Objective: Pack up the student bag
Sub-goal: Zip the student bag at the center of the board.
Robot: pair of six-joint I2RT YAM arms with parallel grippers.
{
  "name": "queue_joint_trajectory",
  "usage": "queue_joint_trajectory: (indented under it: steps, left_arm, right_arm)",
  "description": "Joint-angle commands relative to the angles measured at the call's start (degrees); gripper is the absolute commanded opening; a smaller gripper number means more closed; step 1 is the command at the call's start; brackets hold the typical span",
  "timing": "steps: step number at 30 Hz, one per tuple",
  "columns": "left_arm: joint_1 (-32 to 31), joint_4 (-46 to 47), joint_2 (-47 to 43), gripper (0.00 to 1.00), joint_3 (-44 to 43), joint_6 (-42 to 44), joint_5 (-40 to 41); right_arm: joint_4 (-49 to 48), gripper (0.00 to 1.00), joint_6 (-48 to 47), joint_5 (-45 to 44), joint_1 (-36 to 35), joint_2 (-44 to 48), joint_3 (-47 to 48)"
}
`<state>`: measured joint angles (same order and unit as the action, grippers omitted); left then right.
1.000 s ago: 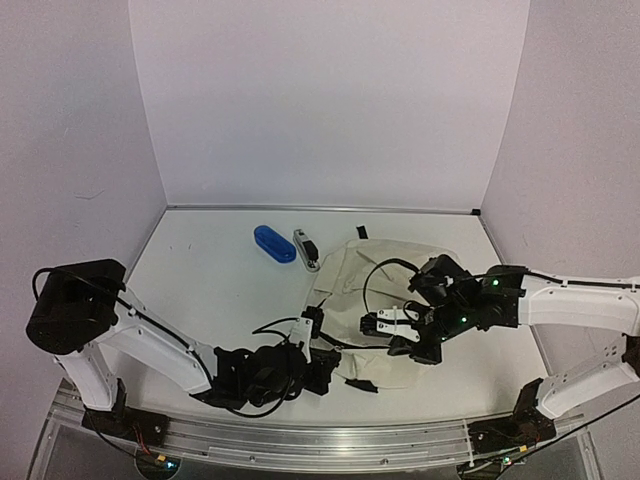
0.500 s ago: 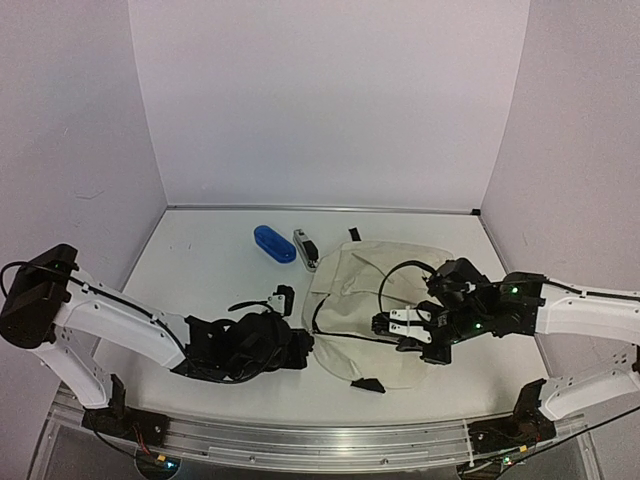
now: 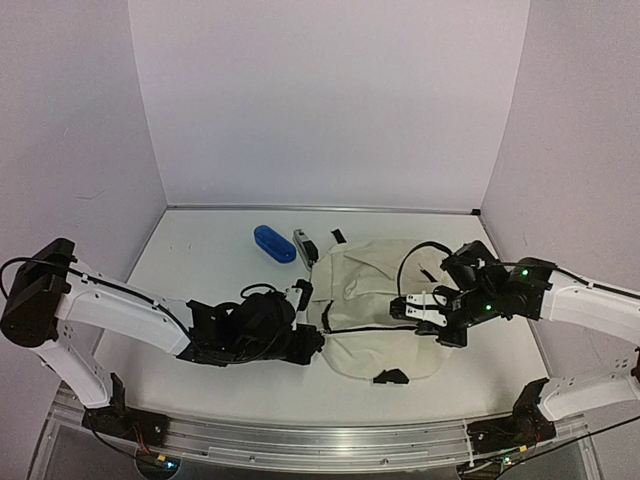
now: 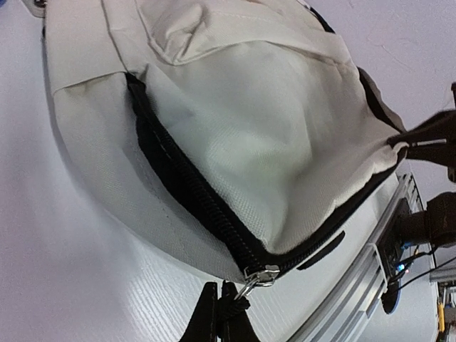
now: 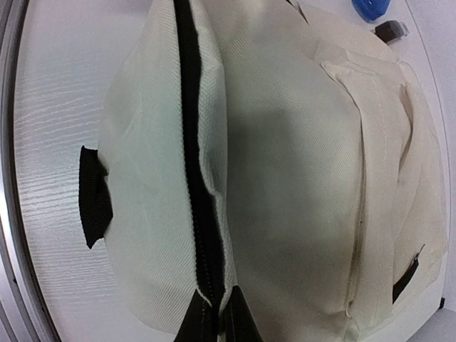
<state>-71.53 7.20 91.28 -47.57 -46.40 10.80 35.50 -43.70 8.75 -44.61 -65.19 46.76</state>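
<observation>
White table (image 3: pixel 200 280): student bag (image 3: pixel 370 290) is stretched flatter vs. before.
L gripper (image 4: pixel 219 298) is clamped on zip pull (image 4: pixel 258 276); R gripper (image 5: pixel 216 305) on zip edge (image 5: pixel 192 178).

**Cream bag, black trim, white table**

The student bag (image 3: pixel 370 290) is plain cream-beige fabric. Its zipper (image 4: pixel 189 185) is black, the zipper pull (image 4: pixel 261 275) is silver, and the strap tab (image 5: pixel 95 196) is black. The table (image 3: pixel 200 260) is white with a faint wood-grain pattern. The oval case (image 3: pixel 274 243) is glossy blue. The small item (image 3: pixel 306 248) looks grey and black, though it is too small to be sure.
</observation>
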Motion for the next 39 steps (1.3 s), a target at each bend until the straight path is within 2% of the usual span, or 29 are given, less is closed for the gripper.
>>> queue_joint_trajectory:
  steps: [1, 3, 5, 12, 21, 25, 27, 28, 30, 32, 39]
  left_arm:
    - [1.8, -1.22, 2.65, 0.0, -2.66, 4.96, -7.47]
    - [1.76, -0.38, 5.27, 0.0, -5.42, 6.47, -12.65]
    - [1.81, -0.19, 7.51, 0.0, -8.07, 7.36, -16.31]
    - [1.76, 2.72, 9.9, 0.0, -11.69, 7.74, -21.79]
    - [1.85, 4.16, 6.64, 0.0, -10.0, 6.78, -23.24]
    - [2.15, 4.47, 5.28, 0.0, -8.72, 5.85, -23.02]
    - [2.28, 4.72, 5.01, 0.0, -8.25, 5.29, -23.09]
    - [2.44, 4.76, 4.84, 0.0, -8.07, 4.92, -23.1]
    - [3.08, 4.96, 4.28, 0.0, -7.24, 3.81, -23.22]
    - [3.96, 5.18, 3.58, 0.0, -6.32, 2.92, -23.15]
    - [8.71, -3.49, 1.35, 0.0, -5.31, 0.86, -19.74]
  right_arm:
    - [10.05, 0.37, -0.12, -2.52, 3.12, -0.69, 5.72]
    - [10.68, 0.56, 2.0, 3.09, 2.99, -1.07, 8.1]
    - [10.59, 0.62, 3.68, 7.24, 2.38, -1.42, 9.35]
    - [6.27, 0.62, 8.2, 9.55, -4.74, -3.95, 10.48]
    - [-2.64, 0.59, 11.32, 10.61, -8.44, -10.29, 10.38]
    - [-6.7, 0.54, 11.53, 8.9, -9.8, -12.67, 9.39]
    - [-7.43, 0.46, 11.33, 8.01, -10.39, -13.64, 9.2]
    - [-7.65, 0.39, 11.17, 7.6, -10.52, -14.0, 9.08]
    - [-7.72, 0.17, 10.93, 6.93, -10.63, -13.98, 8.6]
    - [-7.62, 0.01, 10.83, 6.07, -10.65, -13.23, 7.8]
    - [-6.12, 0.0, 10.67, 3.3, -10.6, -7.86, 3.76]
